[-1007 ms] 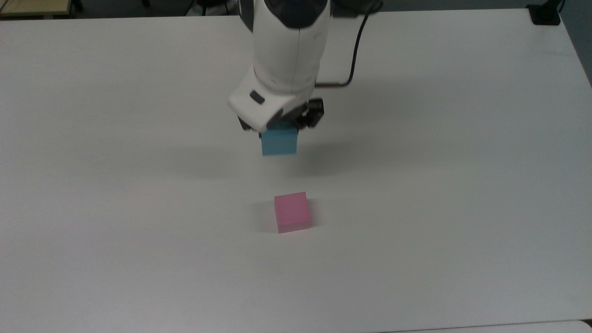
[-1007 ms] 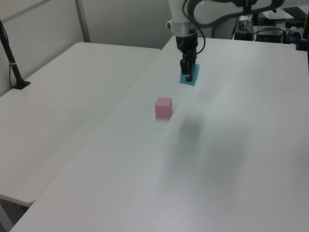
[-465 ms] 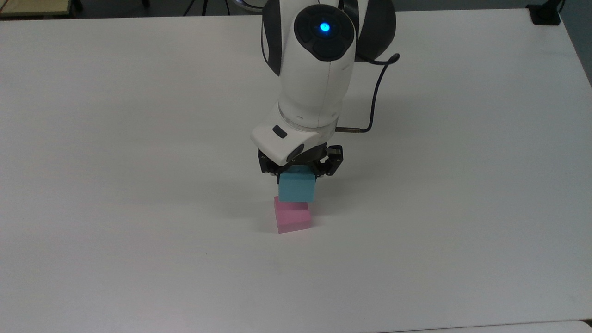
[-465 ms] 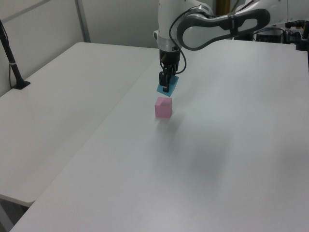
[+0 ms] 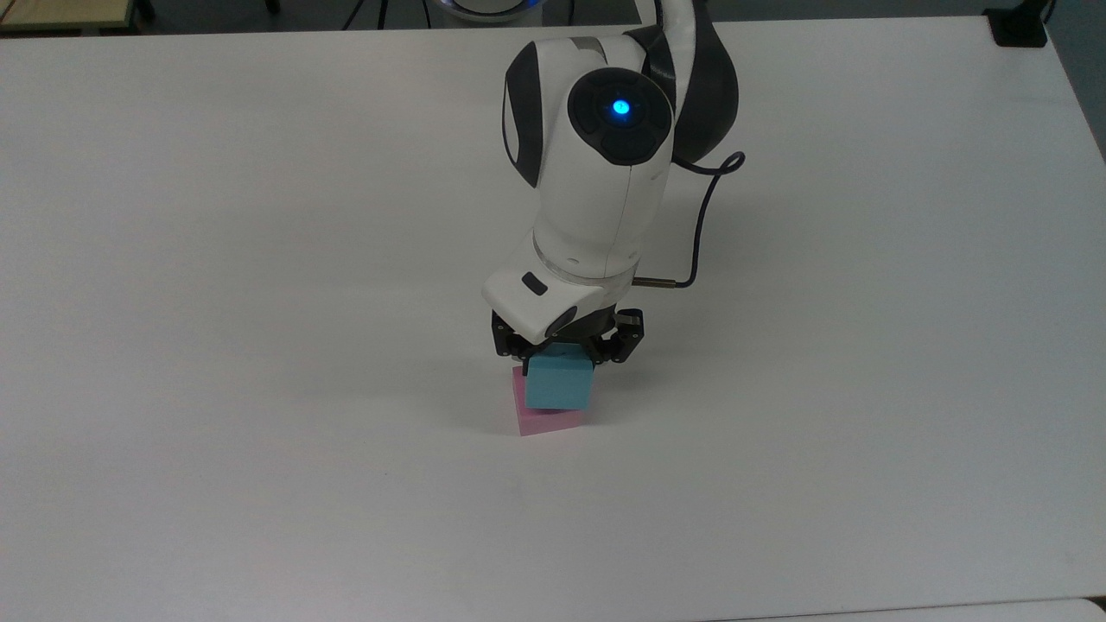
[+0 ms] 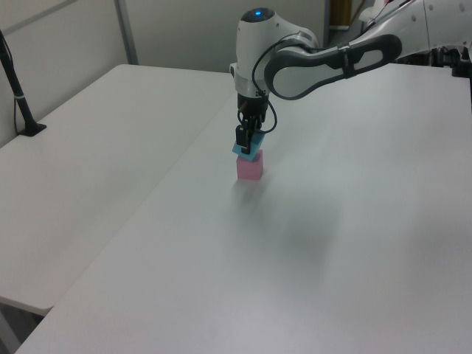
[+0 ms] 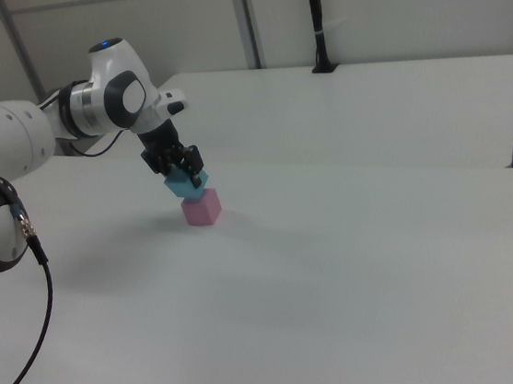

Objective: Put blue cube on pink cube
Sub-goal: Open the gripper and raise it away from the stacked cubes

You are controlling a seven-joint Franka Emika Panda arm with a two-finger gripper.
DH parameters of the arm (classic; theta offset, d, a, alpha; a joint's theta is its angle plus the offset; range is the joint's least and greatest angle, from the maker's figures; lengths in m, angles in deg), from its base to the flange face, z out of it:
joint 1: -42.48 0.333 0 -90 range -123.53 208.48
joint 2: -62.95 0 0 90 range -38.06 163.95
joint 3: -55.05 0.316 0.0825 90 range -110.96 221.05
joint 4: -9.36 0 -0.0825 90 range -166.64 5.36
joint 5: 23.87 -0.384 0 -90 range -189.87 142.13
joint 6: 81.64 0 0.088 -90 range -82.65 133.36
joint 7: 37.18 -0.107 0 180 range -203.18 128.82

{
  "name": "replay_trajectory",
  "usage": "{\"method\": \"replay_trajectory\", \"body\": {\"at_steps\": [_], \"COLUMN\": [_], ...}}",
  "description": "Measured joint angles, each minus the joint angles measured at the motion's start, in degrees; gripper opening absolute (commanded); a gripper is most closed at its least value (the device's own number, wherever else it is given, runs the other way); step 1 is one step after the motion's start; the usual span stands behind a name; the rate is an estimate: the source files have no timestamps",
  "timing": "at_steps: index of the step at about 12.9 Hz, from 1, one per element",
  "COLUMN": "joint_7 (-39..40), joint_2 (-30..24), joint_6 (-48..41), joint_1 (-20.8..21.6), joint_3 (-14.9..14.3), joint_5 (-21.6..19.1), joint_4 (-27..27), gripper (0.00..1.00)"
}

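Jaws clamped on the blue cube (image 5: pixel 559 383), gripper (image 5: pixel 563 345) holding it tilted just over the pink cube (image 5: pixel 540 419), contact between both cubes not clear, pink cube on the white table (image 5: pixel 259 345), white arm (image 5: pixel 596 173) behind, blue light on top

Bare white table (image 5: pixel 259 259) on every side of the pink cube (image 5: pixel 540 419), only the gripper (image 5: pixel 566 350) clamping the blue cube (image 5: pixel 559 383) standing directly above it
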Motion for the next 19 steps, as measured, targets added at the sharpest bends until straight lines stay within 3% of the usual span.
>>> {"method": "replay_trajectory", "body": {"at_steps": [2,10,11,13,16,19], "joint_7": [-0.03,-0.03,-0.03,-0.03,-0.17,-0.15], "joint_2": [0.14,-0.27,-2.92,-13.55,-32.53,-42.61], "joint_6": [0.00,-0.46,-1.79,-8.67,-14.95,-16.05], "joint_1": [0.16,0.28,0.37,0.52,-0.71,-5.05], "joint_3": [-0.07,-0.31,-0.31,-0.30,-0.38,0.38], "joint_5": [0.00,0.00,-0.03,-0.07,-0.12,-0.15], "joint_4": [-0.03,-0.18,-0.63,-4.99,-19.72,-30.93], "gripper": [1.00,1.00,1.00,1.00,1.00,1.00]}}
